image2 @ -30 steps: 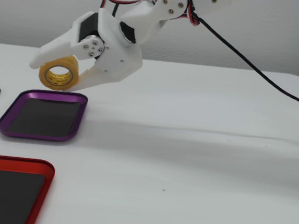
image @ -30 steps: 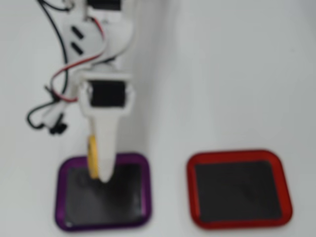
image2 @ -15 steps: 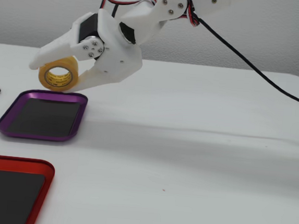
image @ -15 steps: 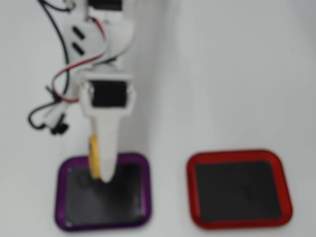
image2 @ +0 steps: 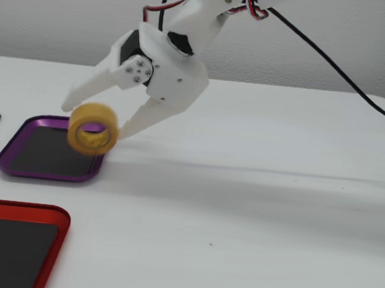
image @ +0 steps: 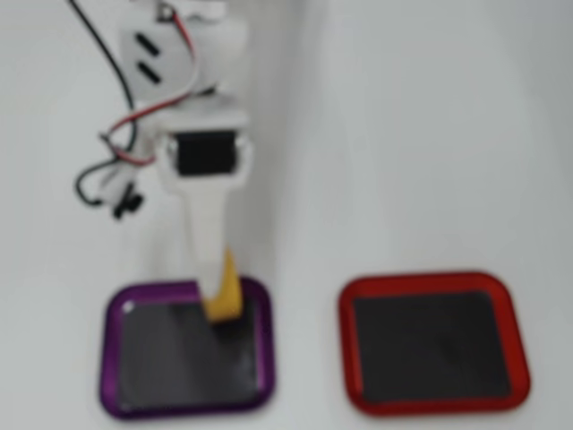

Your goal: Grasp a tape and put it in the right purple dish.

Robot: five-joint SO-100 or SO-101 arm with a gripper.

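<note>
Table [image2: 274, 212] bare beyond two dishes; purple dish [image2: 15, 163] beneath the arm; gripper [image2: 93, 123], clamped a moment ago, now spread; tape [image2: 94, 130] freed, blurred, dropping at the dish's near edge; placement probably almost complete.

Tape [image2: 94, 129] yellow – dish [image2: 16, 166] purple rim, dark inside – claw [image2: 95, 118] white.
</note>
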